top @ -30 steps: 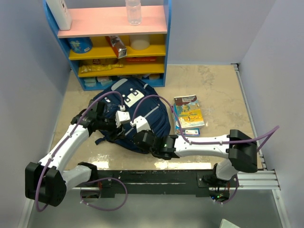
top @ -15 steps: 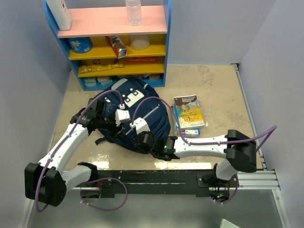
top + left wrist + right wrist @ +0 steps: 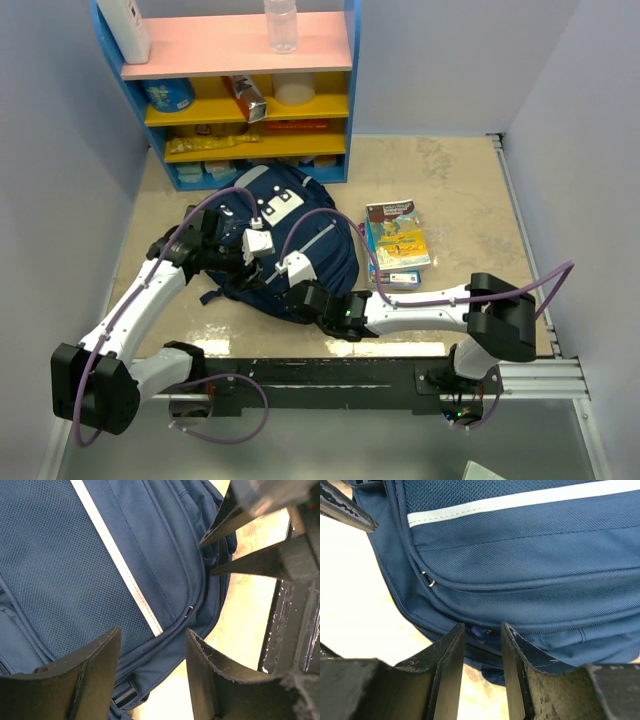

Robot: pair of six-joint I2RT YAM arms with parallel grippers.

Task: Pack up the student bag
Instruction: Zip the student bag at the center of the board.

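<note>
We see the student bag (image 3: 338, 264) lying flat on the worktop (image 3: 450, 180) in front of the shelf (image 3: 240, 100). Our left hand (image 3: 152, 641) is half open over its front, holding nothing. Our right hand (image 3: 483, 630) is narrowly open astride a zip pull (image 3: 479, 631), not pinching it.

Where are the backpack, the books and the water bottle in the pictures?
backpack (image 3: 335, 263): top view, on its navy front panel.
books (image 3: 400, 238): top view, on the uppermost cover.
water bottle (image 3: 281, 25): top view, on its clear body.

No lettering can be read; the book covers (image 3: 398, 235) seem printed, but too small.
</note>
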